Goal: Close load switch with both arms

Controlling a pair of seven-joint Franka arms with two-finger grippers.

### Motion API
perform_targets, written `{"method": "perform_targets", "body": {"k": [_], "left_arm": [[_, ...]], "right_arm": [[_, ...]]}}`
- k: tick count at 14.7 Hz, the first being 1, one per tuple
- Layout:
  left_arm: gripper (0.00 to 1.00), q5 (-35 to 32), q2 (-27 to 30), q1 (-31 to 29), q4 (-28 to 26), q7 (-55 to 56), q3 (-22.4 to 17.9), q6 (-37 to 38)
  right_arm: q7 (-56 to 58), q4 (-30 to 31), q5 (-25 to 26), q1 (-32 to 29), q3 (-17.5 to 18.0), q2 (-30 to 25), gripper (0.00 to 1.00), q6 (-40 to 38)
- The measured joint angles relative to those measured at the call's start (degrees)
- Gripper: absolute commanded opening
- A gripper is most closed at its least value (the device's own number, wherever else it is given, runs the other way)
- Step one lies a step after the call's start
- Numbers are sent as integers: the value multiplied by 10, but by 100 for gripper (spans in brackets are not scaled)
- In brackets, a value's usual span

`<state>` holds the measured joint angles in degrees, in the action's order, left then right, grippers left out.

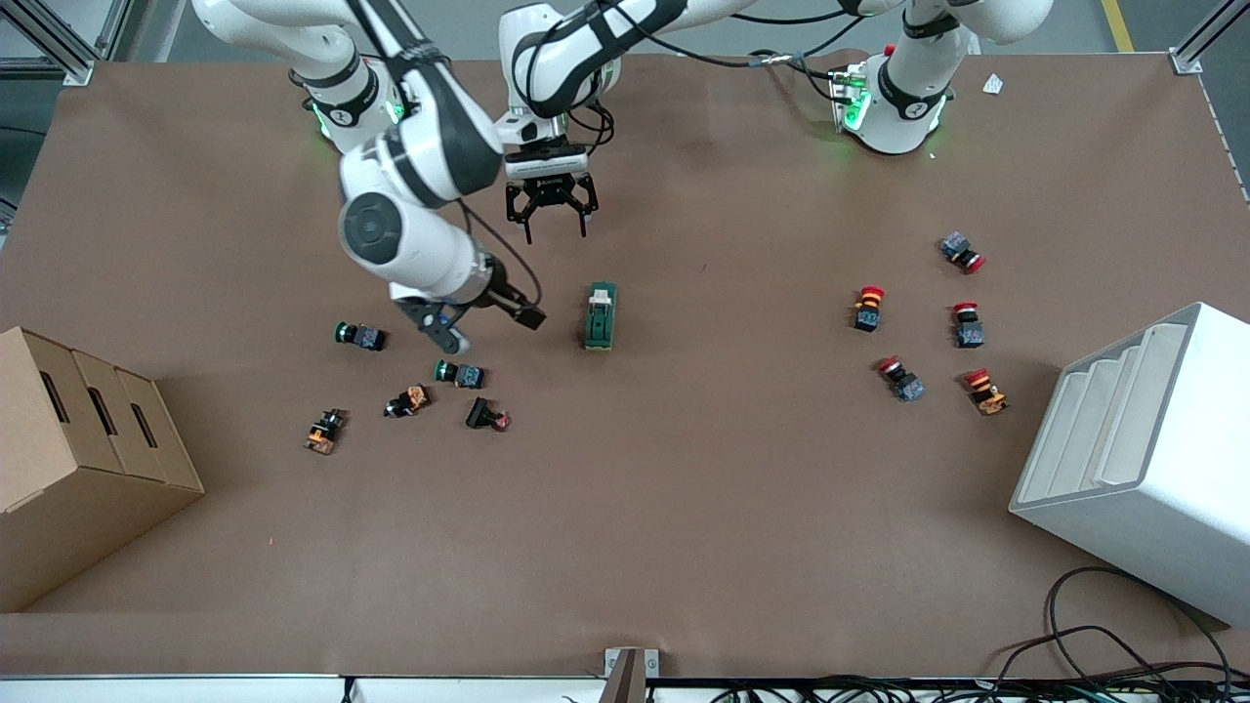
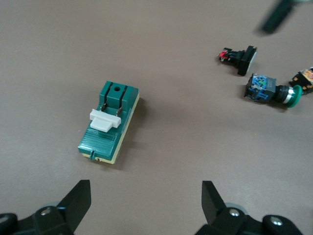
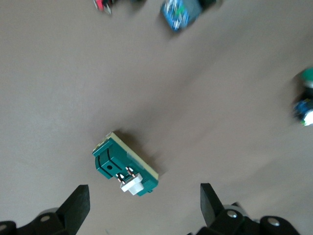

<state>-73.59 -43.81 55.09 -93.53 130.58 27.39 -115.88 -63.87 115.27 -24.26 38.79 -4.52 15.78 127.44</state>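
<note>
Load switch (image 1: 601, 315): a small green plastic block with a white lever (image 2: 104, 121), flat on the brown table (image 1: 684, 508).
Left gripper (image 1: 552, 217): black fingers spread wide, over bare table by the switch.
Right gripper (image 1: 485, 327): spread wide, beside the switch, above green buttons (image 1: 459, 373).

text: none legible | labels: none | numbers: none | signs: none

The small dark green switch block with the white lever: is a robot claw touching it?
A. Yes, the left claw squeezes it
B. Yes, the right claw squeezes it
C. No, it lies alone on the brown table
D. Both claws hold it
C: the small dark green switch block with the white lever lies alone on the brown table, while the open left claw and open right claw hang clear of it.
</note>
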Motion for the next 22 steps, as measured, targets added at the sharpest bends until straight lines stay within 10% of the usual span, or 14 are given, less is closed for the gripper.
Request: {"method": "perform_targets", "body": {"k": [8,22], "left_arm": [[100,-250,-13,3,-116,182,-32,29],[100,-374,-63,2,-151,200,-61,98]], "right_arm": [[-89,8,-32,128,0,112,100,186],[-89,-16,-128,143,-4,160,100,264]]}}
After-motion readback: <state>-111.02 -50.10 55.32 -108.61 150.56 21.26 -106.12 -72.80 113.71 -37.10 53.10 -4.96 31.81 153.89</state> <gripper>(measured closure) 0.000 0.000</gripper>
